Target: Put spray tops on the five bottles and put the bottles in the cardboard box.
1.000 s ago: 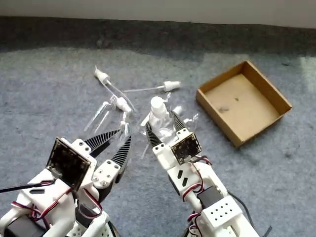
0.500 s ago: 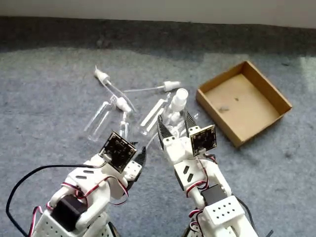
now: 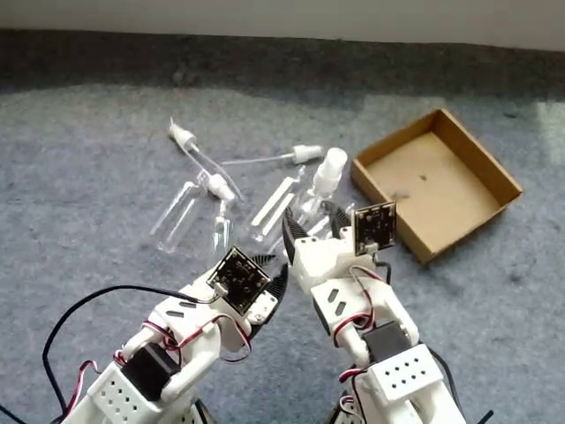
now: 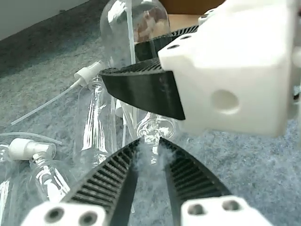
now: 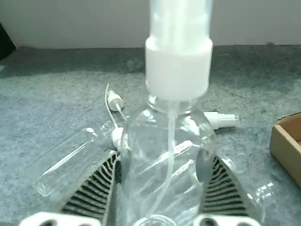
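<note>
My right gripper [image 3: 313,230] is shut on a clear bottle [image 3: 320,196] with a white spray top [image 3: 329,166] on it. It holds the bottle upright above the carpet, just left of the cardboard box [image 3: 477,163]. In the right wrist view the bottle [image 5: 167,146] stands between the black fingers [image 5: 94,190], with the dip tube inside. My left gripper [image 3: 272,276] is close beside the right one. It is open by a narrow gap [image 4: 150,143], low over the carpet, with nothing in it. Straight ahead is the right gripper's finger [image 4: 141,84].
Loose clear bottles [image 3: 177,208] [image 3: 222,231] [image 3: 274,203] lie on the grey carpet left of the held one. Among them are loose spray tops [image 3: 183,137] [image 3: 305,153] [image 3: 219,186] with long tubes. The box is open on top, with nothing inside.
My right gripper has carried the capped bottle slightly toward the box. My left arm has swung right and down, ending close beside the right gripper with its fingers narrowed.
</note>
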Controlling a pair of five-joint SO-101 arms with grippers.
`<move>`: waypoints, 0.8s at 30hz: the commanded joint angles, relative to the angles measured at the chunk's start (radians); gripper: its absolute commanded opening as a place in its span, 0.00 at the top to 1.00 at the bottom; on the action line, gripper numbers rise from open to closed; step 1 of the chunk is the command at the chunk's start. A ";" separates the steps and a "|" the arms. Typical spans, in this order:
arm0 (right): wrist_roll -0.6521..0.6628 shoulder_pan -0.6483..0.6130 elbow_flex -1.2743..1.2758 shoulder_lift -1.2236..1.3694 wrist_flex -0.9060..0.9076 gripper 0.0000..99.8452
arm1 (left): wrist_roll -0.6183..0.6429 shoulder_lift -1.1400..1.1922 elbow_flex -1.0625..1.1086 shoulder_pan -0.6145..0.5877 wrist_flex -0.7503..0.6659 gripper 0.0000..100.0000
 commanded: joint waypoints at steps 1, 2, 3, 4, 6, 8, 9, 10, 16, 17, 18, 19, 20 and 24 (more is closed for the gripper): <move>-0.014 0.012 -0.104 -0.019 0.045 0.87 | 0.058 -0.010 -0.008 0.096 -0.034 0.99; -0.014 0.012 -0.110 -0.019 0.053 0.87 | 0.069 -0.010 -0.008 0.130 -0.035 0.99; -0.014 0.012 -0.108 -0.021 0.058 0.87 | 0.075 -0.010 -0.008 0.153 -0.035 0.99; -0.014 0.010 -0.108 -0.021 0.056 0.87 | 0.077 -0.010 -0.008 0.171 -0.035 0.99; -0.014 0.008 -0.108 -0.021 0.056 0.87 | 0.078 -0.010 -0.007 0.183 -0.035 0.99; -0.014 -0.004 -0.110 -0.021 0.056 0.87 | 0.078 -0.012 0.008 0.185 -0.038 0.99; -0.014 -0.016 -0.110 -0.024 0.054 0.87 | 0.078 -0.012 0.022 0.186 -0.048 0.99; -0.014 -0.035 -0.110 -0.038 0.054 0.87 | 0.078 -0.012 0.042 0.186 -0.066 0.99; -0.008 -0.134 -0.097 -0.286 0.059 0.87 | 0.078 -0.012 0.162 0.179 -0.273 0.99; -0.008 -0.134 -0.091 -0.329 0.076 0.87 | 0.078 -0.012 0.170 0.179 -0.295 0.99; -0.008 -0.134 -0.081 -0.374 0.114 0.87 | 0.078 -0.012 0.170 0.179 -0.305 0.99; -0.008 -0.134 -0.079 -0.409 0.157 0.87 | 0.078 -0.012 0.170 0.179 -0.311 0.99; -0.006 -0.134 -0.076 -0.435 0.194 0.87 | 0.078 -0.012 0.170 0.171 -0.315 0.99; -0.006 -0.134 -0.070 -0.479 0.243 0.87 | 0.078 -0.012 0.162 0.101 -0.316 0.99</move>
